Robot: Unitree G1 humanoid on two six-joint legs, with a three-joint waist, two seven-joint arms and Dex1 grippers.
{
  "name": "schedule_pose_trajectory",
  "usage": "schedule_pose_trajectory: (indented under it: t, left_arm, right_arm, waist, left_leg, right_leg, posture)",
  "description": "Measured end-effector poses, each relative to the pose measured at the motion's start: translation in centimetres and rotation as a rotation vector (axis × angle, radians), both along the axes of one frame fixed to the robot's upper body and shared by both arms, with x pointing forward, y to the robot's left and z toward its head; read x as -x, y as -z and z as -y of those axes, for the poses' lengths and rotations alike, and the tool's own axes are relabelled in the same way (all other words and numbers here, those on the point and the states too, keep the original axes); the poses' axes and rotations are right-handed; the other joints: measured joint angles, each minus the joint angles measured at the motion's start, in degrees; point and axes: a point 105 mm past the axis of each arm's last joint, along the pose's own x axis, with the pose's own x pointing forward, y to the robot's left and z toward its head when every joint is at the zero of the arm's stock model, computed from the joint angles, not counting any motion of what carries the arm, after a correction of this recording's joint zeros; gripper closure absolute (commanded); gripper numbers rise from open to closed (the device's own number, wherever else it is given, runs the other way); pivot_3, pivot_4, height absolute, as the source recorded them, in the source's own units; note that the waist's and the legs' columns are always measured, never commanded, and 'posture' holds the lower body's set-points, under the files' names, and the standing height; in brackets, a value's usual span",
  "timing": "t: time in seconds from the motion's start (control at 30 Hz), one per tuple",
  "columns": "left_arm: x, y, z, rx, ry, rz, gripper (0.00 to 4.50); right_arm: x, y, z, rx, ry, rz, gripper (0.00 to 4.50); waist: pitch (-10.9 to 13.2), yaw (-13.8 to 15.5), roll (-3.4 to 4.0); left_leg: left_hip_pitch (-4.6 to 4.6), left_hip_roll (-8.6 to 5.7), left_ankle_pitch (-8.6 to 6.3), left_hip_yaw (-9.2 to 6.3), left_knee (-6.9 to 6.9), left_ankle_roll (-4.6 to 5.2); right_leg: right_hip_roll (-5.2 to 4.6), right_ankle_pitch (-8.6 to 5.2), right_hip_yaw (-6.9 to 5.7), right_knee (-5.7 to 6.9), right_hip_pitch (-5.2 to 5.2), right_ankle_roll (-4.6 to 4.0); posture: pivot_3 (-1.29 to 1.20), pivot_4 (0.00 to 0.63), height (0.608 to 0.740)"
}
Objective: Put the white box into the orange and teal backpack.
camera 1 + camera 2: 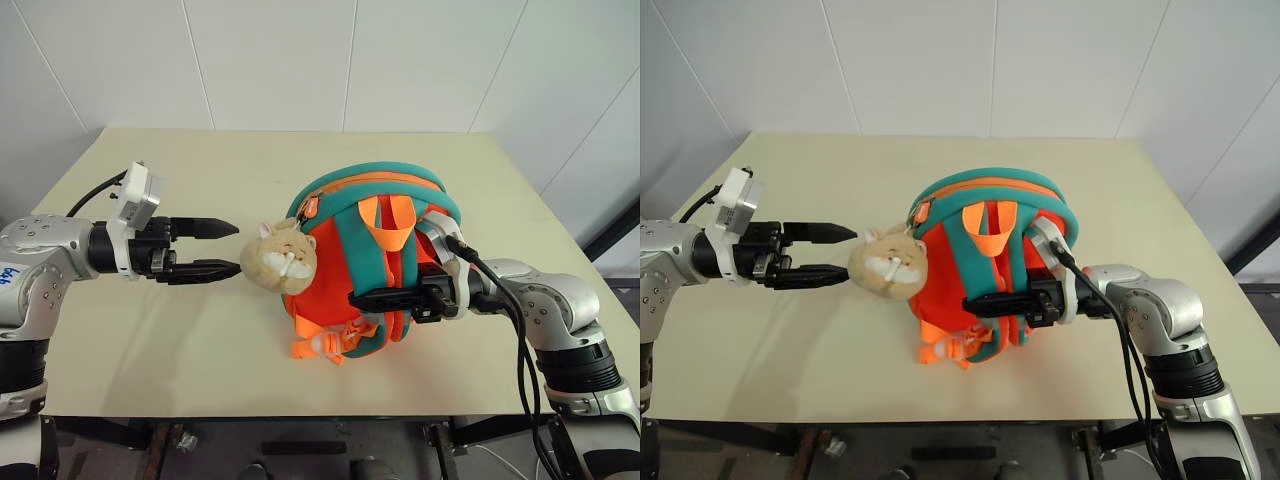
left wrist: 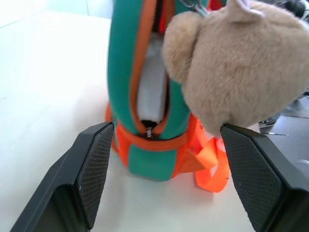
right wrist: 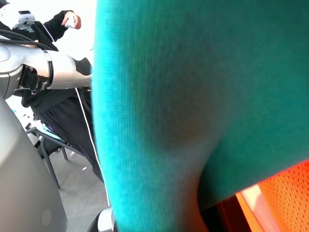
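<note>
The orange and teal backpack (image 1: 375,260) stands upright on the table (image 1: 200,170), right of centre, with a tan plush head (image 1: 281,258) hanging at its left side. Through its open zip slit the white box (image 2: 152,84) shows inside the pack. My left gripper (image 1: 236,249) is open and level, its tips just short of the plush head, which sits above the right black pad in the left wrist view. My right gripper (image 1: 362,297) is shut on a teal shoulder strap (image 3: 193,96) at the pack's front.
The table's front edge (image 1: 300,412) runs close below the pack, and white walls stand behind the far edge. Black cables (image 1: 520,340) trail along my right arm. A person in dark clothes (image 3: 58,29) is in the right wrist view's background.
</note>
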Motion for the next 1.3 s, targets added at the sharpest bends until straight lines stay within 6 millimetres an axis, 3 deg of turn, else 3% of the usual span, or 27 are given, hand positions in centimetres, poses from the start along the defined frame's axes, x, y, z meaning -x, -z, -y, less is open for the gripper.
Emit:
schedule_pose_trajectory:
  t: [0.23, 0.53, 0.87, 1.13, 1.3]
  left_arm:
    - [-1.0, 1.4, 1.4, 0.013, 0.034, -0.025, 0.73]
    - [-0.8, 1.0, 2.0, 0.009, 0.072, -0.017, 0.73]
    - [3.0, -1.2, 3.3, -0.03, 0.187, -0.016, 0.73]
    - [4.0, -1.0, 4.8, -0.004, 0.242, -0.011, 0.73]
    - [3.4, -0.3, 5.8, 0.011, 0.244, 0.0, 0.73]
  right_arm:
    - [0.0, 0.0, 0.0, 0.0, 0.0, 0.0, 4.5]
    - [-0.1, 0.0, 0.0, 0.002, 0.007, 0.001, 4.5]
    - [0.0, 0.2, 0.0, 0.004, 0.009, -0.004, 4.5]
    - [0.0, 0.3, 0.0, 0.004, 0.006, -0.006, 4.5]
    - [0.0, 0.3, -0.1, 0.01, 0.005, -0.007, 4.5]
  waist:
    - [0.0, 0.0, 0.0]
    - [0.0, 0.0, 0.0]
    - [0.0, 0.0, 0.0]
    - [0.0, -0.1, 0.0]
    - [0.0, 0.0, 0.0]
  left_leg:
    - [0.0, 0.0, 0.0, 0.0, 0.01, 0.0]
    - [0.0, 0.0, 0.0, 0.0, -0.02, 0.0]
    - [0.01, 0.0, 0.0, 0.0, -0.06, 0.0]
    - [0.01, 0.0, 0.0, 0.0, -0.04, 0.0]
    - [0.0, -0.01, 0.0, 0.0, 0.01, 0.0]
  right_leg:
    - [0.0, 0.0, 0.0, 0.01, 0.0, 0.0]
    - [0.0, 0.0, 0.0, 0.01, -0.01, 0.0]
    - [0.0, -0.02, 0.0, -0.01, -0.01, 0.01]
    - [0.0, -0.02, 0.0, -0.01, 0.0, 0.01]
    - [0.0, -0.01, 0.01, -0.01, 0.02, 0.01]
  posture:
    - [0.0, 0.15, 0.74]
    - [0.0, 0.15, 0.74]
    - [0.0, 0.15, 0.74]
    - [0.0, 0.15, 0.74]
    - [0.0, 0.15, 0.74]
